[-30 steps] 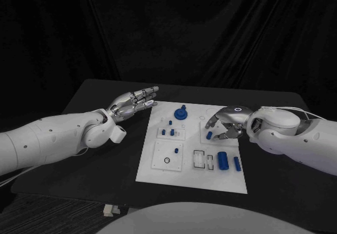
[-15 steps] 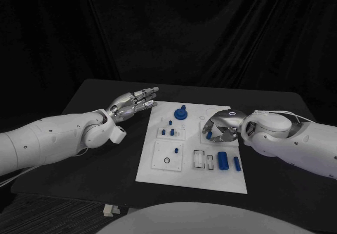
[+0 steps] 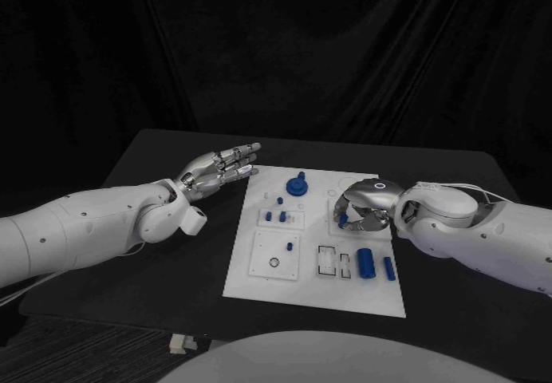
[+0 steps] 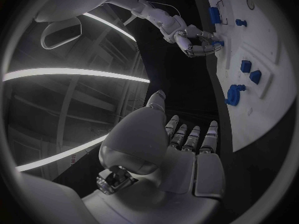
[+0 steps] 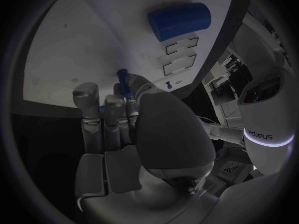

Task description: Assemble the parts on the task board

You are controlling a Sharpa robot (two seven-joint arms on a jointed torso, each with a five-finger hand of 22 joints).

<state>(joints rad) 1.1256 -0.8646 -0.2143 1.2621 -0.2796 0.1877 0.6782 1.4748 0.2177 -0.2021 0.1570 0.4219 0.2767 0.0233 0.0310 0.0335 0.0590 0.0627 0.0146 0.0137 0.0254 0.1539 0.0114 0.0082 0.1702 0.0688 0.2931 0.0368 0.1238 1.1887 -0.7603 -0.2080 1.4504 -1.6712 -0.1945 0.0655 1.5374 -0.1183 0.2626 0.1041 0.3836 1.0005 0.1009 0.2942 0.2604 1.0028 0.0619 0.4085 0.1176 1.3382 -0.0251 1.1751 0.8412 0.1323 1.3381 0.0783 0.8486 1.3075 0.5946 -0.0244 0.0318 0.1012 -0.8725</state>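
Note:
The white task board lies mid-table. On it I see a blue round knob part, several small blue pegs, a blue cylinder and a shorter blue piece. My right hand hovers curled over the board's far right part. In the right wrist view its thumb and fingers pinch a small blue peg right at the board's surface, and the blue cylinder lies beyond. My left hand floats open by the board's far left corner, fingers stretched out and holding nothing.
A black ring and two rectangular slots mark the board's near half. The left wrist view shows the knob part and my right hand across the board. Bare black table lies on both sides.
My right hand has rolled leftward over the board and its fingers have curled in around the small peg. The left hand has stayed where it was.

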